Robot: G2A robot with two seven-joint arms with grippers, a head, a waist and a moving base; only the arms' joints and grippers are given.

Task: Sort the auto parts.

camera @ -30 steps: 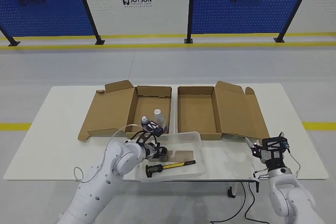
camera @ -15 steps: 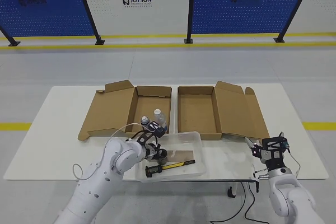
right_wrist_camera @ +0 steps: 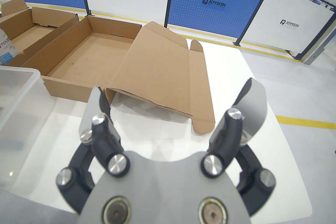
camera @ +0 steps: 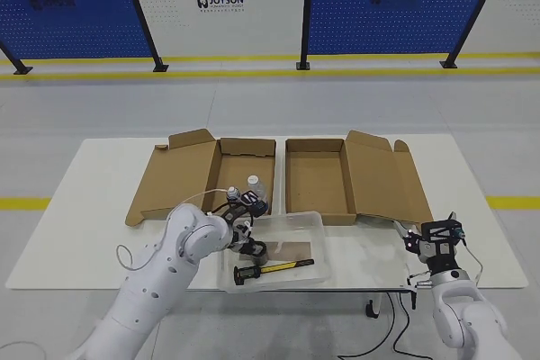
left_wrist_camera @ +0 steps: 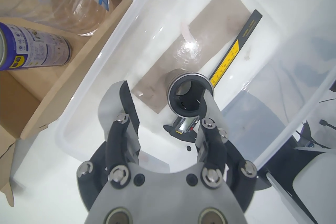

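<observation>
A clear plastic bin (camera: pixel 322 270) sits at the table's front edge. In it a metal cylindrical bearing (left_wrist_camera: pixel 190 93) stands upright on a brown sheet (left_wrist_camera: pixel 210 25), and a yellow-and-black caliper (left_wrist_camera: pixel 233 51) lies beside it. My left gripper (left_wrist_camera: pixel 166 93) hangs open over the bin; one fingertip (left_wrist_camera: pixel 208 104) is at the bearing's rim, the other is well clear. From above, the left gripper (camera: pixel 246 232) is at the bin's left end, by the caliper (camera: pixel 272 267). My right gripper (right_wrist_camera: pixel 174 101) is open and empty above the table's front right (camera: pixel 436 236).
Two open cardboard boxes stand behind the bin. The left box (camera: pixel 243 162) holds a spray can (left_wrist_camera: pixel 34 47) and a clear bottle (left_wrist_camera: pixel 65 4). The right box (right_wrist_camera: pixel 86 57) is bare inside, and its flap (right_wrist_camera: pixel 162 75) lies toward the right gripper.
The left arm's elbow has swung outward and its wrist has shifted slightly toward the left box. The right arm has not moved.
</observation>
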